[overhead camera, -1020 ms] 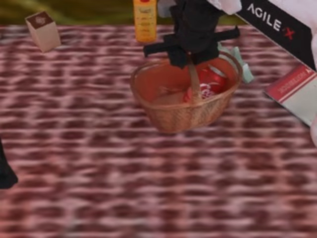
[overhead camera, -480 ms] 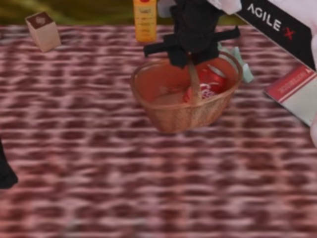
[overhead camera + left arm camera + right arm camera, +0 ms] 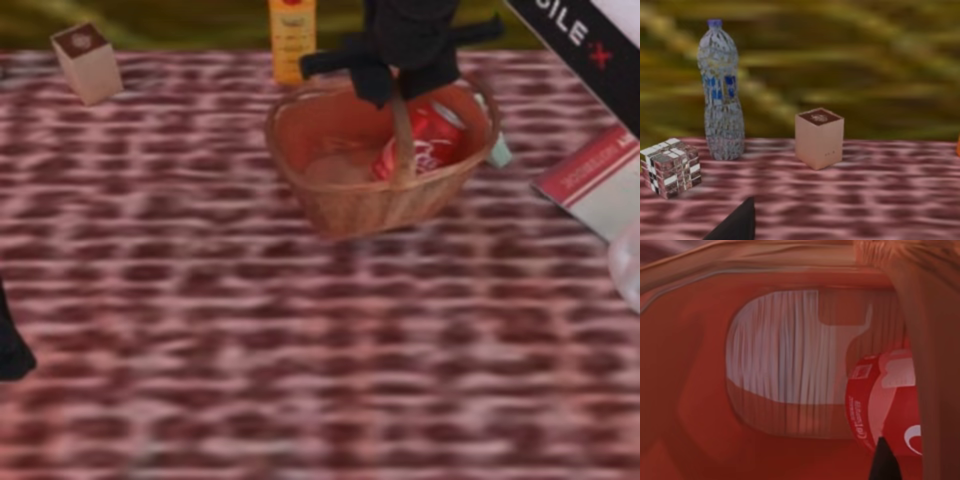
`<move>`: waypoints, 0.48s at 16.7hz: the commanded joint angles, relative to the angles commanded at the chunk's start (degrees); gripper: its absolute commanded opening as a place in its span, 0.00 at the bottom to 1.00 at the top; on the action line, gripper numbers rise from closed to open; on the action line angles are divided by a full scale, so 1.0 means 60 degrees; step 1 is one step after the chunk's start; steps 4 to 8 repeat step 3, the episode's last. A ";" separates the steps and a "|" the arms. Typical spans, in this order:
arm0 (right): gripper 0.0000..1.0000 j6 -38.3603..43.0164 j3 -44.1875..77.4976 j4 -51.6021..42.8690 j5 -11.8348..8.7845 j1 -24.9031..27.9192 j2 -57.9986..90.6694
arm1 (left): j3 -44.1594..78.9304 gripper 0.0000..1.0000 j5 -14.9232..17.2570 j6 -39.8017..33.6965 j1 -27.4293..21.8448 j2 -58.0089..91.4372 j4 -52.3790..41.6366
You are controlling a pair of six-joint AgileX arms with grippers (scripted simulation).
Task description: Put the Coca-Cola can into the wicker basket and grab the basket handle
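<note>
The wicker basket (image 3: 375, 165) has risen, holding the Coca-Cola can (image 3: 425, 148).

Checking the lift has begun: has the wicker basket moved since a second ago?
Yes. The wicker basket has shifted toward the orange carton, its rim now close to the carton's base.

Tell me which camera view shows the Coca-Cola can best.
The top view: the Coca-Cola can lies on its side inside the wicker basket, seen nearly whole beside the basket handle. The right wrist view shows only part of its red side, close up. The left wrist view does not show it.
</note>
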 joint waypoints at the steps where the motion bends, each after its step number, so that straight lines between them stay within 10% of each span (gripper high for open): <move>1: 0.00 -0.0031 0.0247 -0.0217 -0.0011 -0.0025 0.0042 | 0.0000 1.00 0.0000 0.0000 0.0000 0.0000 0.0000; 8: 0.00 -0.0058 0.0432 -0.0395 -0.0021 -0.0045 0.0073 | 0.0000 1.00 0.0000 0.0000 0.0000 0.0000 0.0000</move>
